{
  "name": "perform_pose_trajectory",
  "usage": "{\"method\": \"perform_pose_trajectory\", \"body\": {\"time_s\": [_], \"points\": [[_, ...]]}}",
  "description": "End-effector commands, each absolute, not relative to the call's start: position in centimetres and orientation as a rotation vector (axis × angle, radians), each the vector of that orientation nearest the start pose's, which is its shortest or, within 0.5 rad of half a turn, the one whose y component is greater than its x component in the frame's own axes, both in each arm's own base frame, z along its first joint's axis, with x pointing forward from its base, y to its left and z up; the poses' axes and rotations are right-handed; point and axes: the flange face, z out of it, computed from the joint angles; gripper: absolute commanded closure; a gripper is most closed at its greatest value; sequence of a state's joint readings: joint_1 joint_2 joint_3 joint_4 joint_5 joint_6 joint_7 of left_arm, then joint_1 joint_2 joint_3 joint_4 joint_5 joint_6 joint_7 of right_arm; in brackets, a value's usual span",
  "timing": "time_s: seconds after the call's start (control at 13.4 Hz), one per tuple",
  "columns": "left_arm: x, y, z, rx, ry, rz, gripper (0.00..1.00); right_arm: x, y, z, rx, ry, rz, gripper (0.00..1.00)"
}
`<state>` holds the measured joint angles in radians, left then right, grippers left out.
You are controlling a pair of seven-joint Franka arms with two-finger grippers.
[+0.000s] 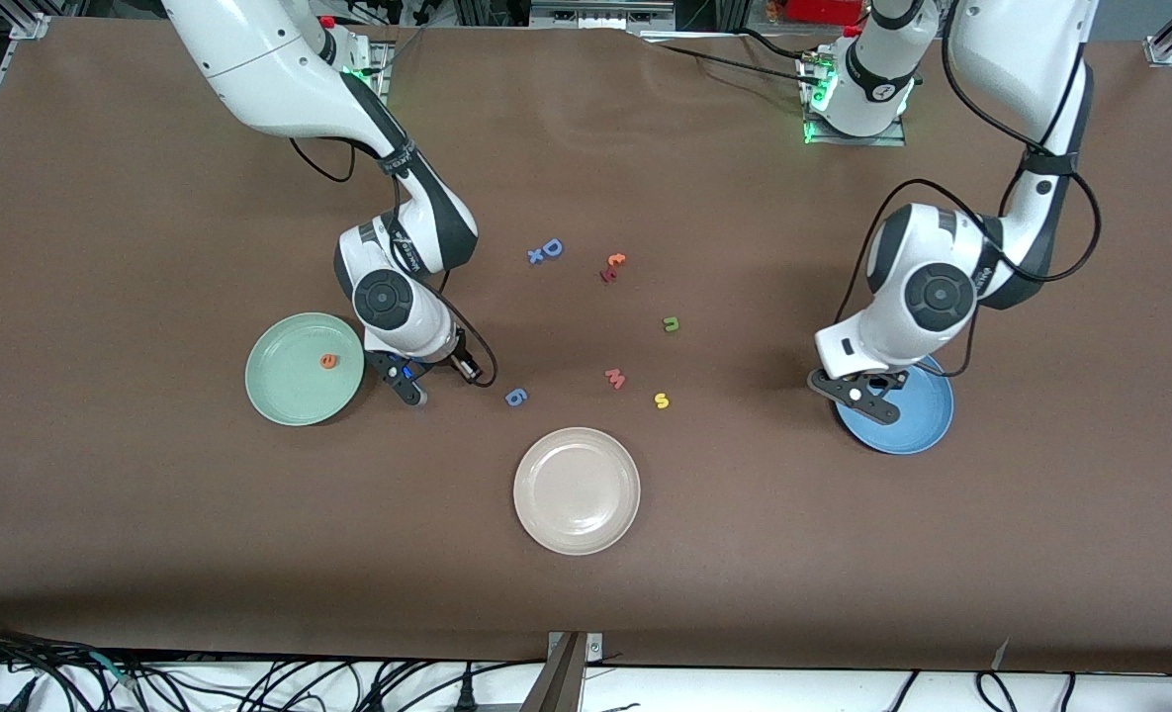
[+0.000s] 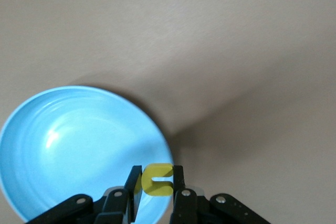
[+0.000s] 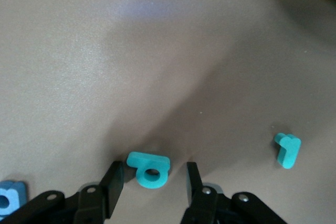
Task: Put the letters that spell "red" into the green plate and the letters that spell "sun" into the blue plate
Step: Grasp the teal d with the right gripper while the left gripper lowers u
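My left gripper (image 2: 156, 178) is shut on a yellow "u" (image 2: 157, 179) and hangs over the rim of the blue plate (image 2: 79, 145), which lies toward the left arm's end of the table (image 1: 912, 420). My right gripper (image 3: 154, 174) is low at the table beside the green plate (image 1: 289, 386). It is open, with a teal "d" (image 3: 148, 167) lying between its fingers and a gap on each side. A teal "r" (image 3: 288, 149) lies close by. An orange "e" (image 1: 328, 361) sits in the green plate. A green "n" (image 1: 672, 323) and a yellow "s" (image 1: 661, 400) lie mid-table.
A beige plate (image 1: 577, 489) sits nearest the front camera. A blue "6" piece (image 1: 515, 397) lies beside the right gripper. A pink "m" (image 1: 615, 378), an orange and red pair (image 1: 612, 267) and a blue "D" (image 1: 546, 250) lie around the middle.
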<state>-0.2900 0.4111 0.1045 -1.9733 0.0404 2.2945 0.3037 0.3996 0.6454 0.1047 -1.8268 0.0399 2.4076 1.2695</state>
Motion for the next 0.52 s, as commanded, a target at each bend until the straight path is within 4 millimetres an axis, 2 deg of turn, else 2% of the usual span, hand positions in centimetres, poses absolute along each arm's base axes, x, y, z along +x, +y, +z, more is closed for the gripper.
{"method": "perform_pose_trajectory", "body": {"time_s": [0.0,0.22,0.45], "points": [[59.6,-9.3,26.3,-2.934,0.877,0.155,0.80,56.1,30.9,17.5,-2.860,1.262,0.192,0.55],[61.5,-6.5,26.6,-2.919,0.942,0.129,0.79,56.1,30.9,17.6,-2.859,1.261,0.191,0.75],[62.9,-4.2,25.9,-2.910,0.988,0.127,0.79,56.2,31.0,17.7,-2.858,1.262,0.186,0.80]]}}
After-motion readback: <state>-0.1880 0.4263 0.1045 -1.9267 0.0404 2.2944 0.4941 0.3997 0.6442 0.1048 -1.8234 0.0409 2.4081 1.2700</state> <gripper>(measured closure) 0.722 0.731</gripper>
